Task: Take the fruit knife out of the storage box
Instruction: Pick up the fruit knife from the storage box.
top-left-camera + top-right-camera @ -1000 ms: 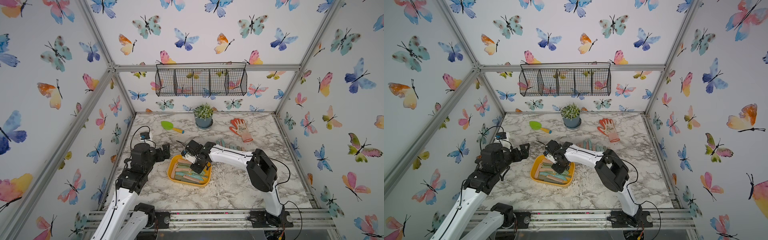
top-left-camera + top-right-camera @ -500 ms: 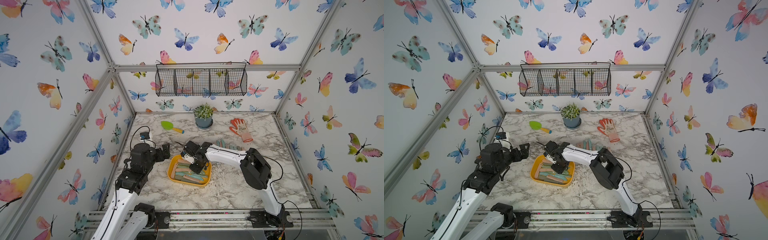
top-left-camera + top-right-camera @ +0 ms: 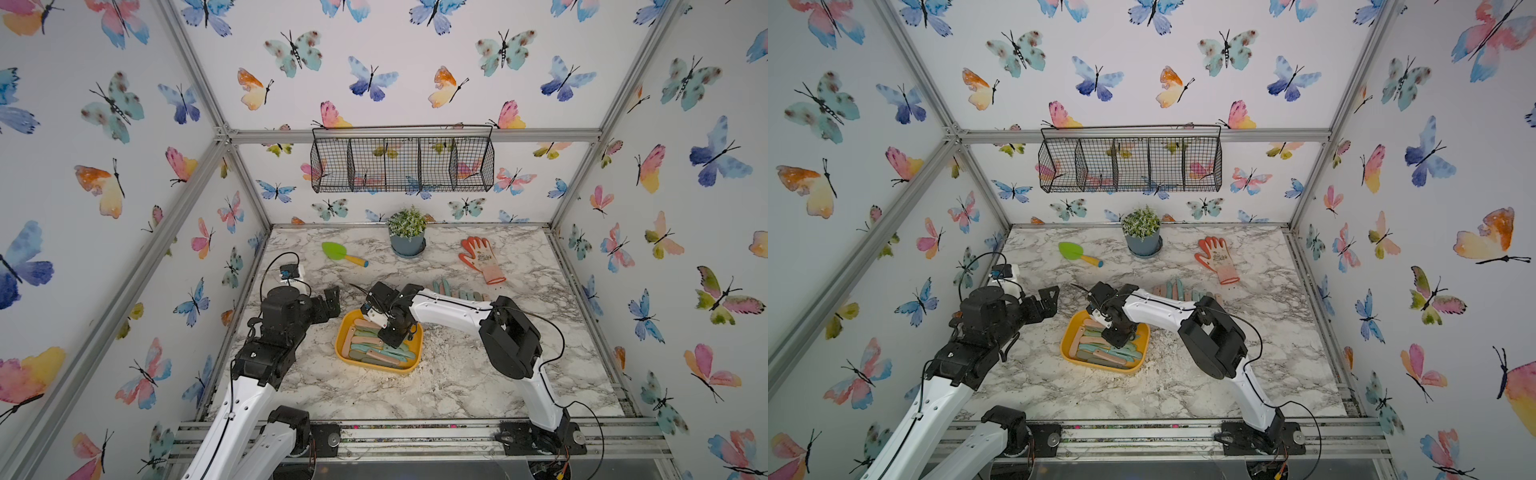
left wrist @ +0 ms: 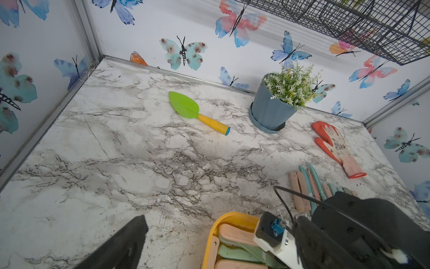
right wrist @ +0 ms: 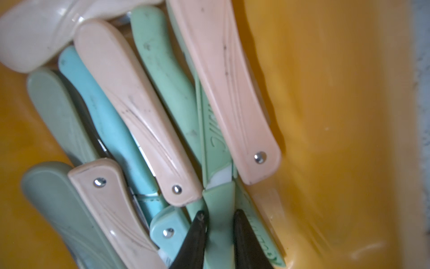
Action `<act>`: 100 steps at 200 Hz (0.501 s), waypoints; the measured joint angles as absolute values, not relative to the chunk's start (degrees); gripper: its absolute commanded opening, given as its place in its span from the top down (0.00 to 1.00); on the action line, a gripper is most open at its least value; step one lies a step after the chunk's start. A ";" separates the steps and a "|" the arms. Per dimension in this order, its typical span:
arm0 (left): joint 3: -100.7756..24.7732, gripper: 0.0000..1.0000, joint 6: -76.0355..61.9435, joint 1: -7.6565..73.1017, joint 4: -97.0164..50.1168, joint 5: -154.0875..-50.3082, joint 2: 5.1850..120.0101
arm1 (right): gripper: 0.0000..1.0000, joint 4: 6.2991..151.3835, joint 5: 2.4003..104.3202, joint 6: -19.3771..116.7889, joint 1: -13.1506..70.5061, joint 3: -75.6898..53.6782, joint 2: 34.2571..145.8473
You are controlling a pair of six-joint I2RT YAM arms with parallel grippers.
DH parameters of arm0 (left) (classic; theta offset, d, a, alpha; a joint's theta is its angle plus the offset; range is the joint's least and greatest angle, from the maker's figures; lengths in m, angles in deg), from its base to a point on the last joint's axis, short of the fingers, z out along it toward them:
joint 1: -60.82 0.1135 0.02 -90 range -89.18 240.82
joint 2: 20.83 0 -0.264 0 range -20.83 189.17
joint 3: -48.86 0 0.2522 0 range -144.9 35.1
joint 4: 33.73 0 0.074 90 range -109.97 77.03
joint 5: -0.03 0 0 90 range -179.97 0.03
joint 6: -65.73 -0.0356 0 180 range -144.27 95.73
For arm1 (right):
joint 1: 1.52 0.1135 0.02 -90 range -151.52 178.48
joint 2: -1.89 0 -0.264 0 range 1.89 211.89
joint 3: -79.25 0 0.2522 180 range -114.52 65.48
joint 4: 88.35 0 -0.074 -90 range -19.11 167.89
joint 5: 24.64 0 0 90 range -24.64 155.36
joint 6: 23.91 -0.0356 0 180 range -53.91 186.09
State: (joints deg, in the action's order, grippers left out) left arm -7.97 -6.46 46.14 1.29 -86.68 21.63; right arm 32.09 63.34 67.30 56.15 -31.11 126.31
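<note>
right fingers (image 3: 393, 340) inside storage box (image 3: 340, 345), grip unclear

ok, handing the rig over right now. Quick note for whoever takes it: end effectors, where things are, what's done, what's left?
Right end effector: down in the storage box, part open around a green fruit knife, which is not lifted yet.
Left end effector: open, empty, hovering beside the box.
Box: on the table, front centre, holding a pile of knives in pink, green and blue.
Done: a row of knives lies on the table beyond the box.
Left: close on the knife and lift it out, probably to that row. Many more are in the box.
</note>
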 measured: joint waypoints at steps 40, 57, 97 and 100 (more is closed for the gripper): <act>-7.97 0.02 -6.46 46.14 1.29 -86.68 21.54 | 0.78 32.02 63.40 67.33 56.15 -31.11 126.18; -7.97 0.02 -6.46 46.14 1.29 -86.66 21.54 | 0.78 31.70 63.42 67.63 56.15 -31.05 126.00; -7.97 0.02 -6.46 46.14 1.29 -86.68 21.54 | 0.78 30.65 63.14 69.05 56.15 -29.21 123.36; -7.97 0.02 -6.46 46.14 1.29 -86.68 21.54 | 0.78 30.58 63.08 69.21 56.15 -29.04 123.03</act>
State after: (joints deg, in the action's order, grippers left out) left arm -7.97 -6.46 46.14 1.29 -86.68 21.54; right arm 30.58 63.08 69.21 56.15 -29.04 123.03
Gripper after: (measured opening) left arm 0.985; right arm 0.221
